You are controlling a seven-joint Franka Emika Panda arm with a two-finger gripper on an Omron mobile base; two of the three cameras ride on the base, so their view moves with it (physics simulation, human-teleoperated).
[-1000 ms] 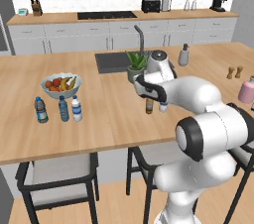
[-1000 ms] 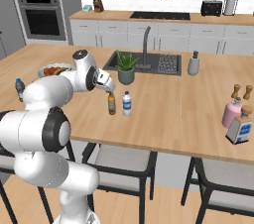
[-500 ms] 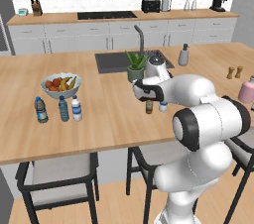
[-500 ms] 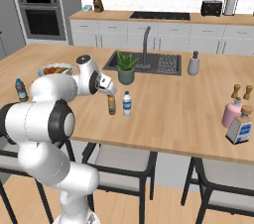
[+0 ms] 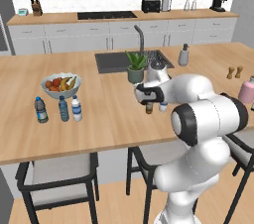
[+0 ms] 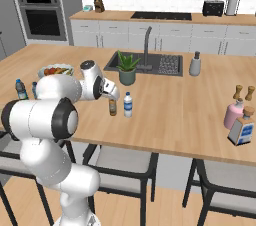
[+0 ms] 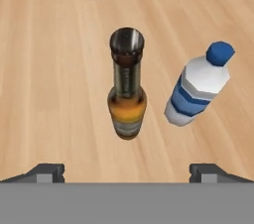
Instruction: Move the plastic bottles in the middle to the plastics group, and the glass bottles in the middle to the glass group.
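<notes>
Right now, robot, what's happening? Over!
End effector open, above the brown beer bottle. Plastic water bottle standing close beside it, could get bumped. Nothing held.

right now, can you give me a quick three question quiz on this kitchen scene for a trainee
1. True or false: the gripper is shut on the beer bottle.
2. What stands right beside the beer bottle? A) pink jar B) water bottle C) fruit bowl
3. Fill in: three small bottles stand in a row in front of the ____.

Key:
1. False; it is open above the bottle.
2. B, the water bottle.
3. Fruit bowl; the bottles stand just before it.
</notes>
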